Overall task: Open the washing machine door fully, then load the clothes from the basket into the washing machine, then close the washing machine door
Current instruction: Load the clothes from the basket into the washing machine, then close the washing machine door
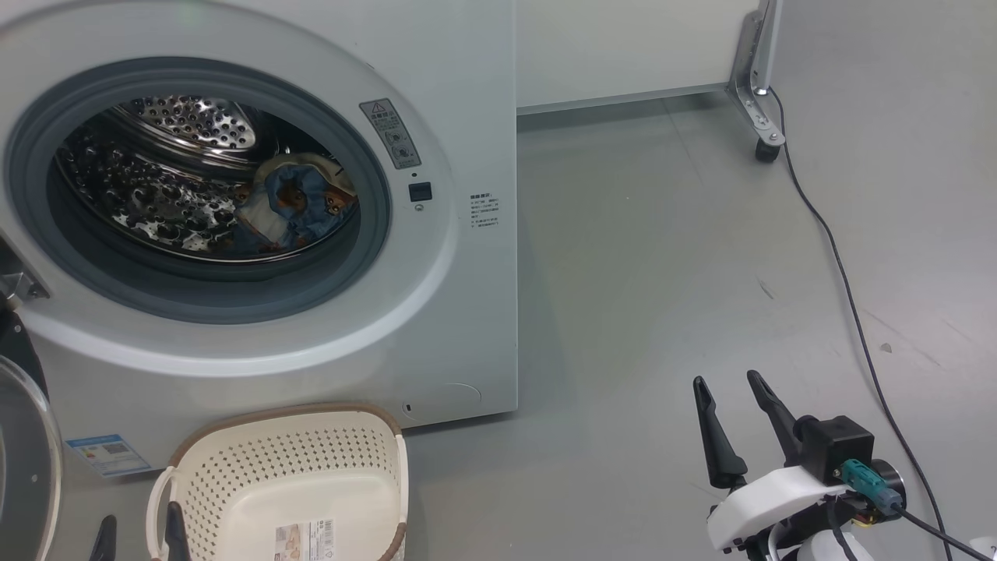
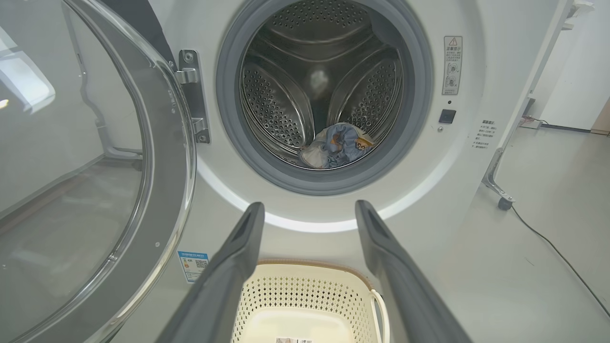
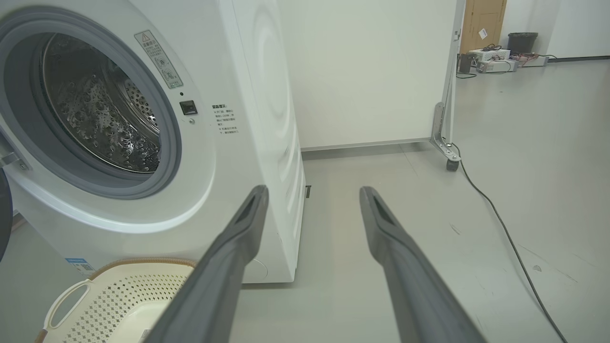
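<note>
The white washing machine (image 1: 467,117) stands with its door (image 2: 162,157) swung wide open to the left on a metal hinge. The clothes (image 1: 300,206), a blue and beige bundle, lie inside the steel drum, low near the gasket (image 2: 336,145). The cream basket (image 1: 288,414) sits on the floor in front of the washer with nothing in it. My left gripper (image 2: 310,206) hangs open above the basket (image 2: 310,263), pointing at the drum opening. My right gripper (image 1: 728,380) is open over bare floor to the right of the machine (image 3: 143,214).
A black cable (image 1: 849,296) runs across the grey floor at the right. A white partition on a caster (image 1: 767,149) stands behind the washer's right side. Open floor stretches to the right of the machine.
</note>
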### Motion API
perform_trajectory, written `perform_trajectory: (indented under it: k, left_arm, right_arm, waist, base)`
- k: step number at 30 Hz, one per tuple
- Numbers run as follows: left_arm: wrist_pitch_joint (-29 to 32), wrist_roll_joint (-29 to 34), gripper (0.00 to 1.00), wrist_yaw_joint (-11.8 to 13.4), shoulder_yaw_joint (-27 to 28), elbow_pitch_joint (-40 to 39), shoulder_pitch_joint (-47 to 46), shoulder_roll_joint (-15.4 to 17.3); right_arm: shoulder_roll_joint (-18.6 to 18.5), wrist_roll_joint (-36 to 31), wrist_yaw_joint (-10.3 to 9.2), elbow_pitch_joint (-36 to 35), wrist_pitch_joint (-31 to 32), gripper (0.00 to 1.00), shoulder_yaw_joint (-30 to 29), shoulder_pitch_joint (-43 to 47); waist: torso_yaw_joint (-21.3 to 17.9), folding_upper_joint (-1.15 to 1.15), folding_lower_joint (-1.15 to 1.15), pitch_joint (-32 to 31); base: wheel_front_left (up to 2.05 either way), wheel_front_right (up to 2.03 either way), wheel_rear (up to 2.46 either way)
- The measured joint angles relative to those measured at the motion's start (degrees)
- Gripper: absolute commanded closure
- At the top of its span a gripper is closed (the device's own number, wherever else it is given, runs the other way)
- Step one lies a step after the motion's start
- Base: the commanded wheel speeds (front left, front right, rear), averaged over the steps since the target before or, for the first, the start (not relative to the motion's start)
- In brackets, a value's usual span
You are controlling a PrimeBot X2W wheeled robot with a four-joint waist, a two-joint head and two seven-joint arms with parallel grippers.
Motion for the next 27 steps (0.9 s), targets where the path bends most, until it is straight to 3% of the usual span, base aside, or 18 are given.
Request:
perform_trajectory:
  k: [13,27]
  left_arm:
    - [0.0,1.0,0.0,-0.18,0.0,0.07,-0.02,-0.38]
    - [0.0,1.38,0.0,-0.58,0.0,0.25,-0.07,-0.57]
  right_arm:
    - [0.12,0.0,0.05,0.16,0.0,0.0,-0.33,0.26]
    - [0.22,0.0,0.07,0.26,0.0,0.0,-0.97,0.96]
  waist:
    - [0.07,0.0,0.0,0.03]
    - [0.32,0.0,0.0,-0.22]
  base:
    - [-0.34,0.34,0.0]
    - [-0.86,0.86,0.0]
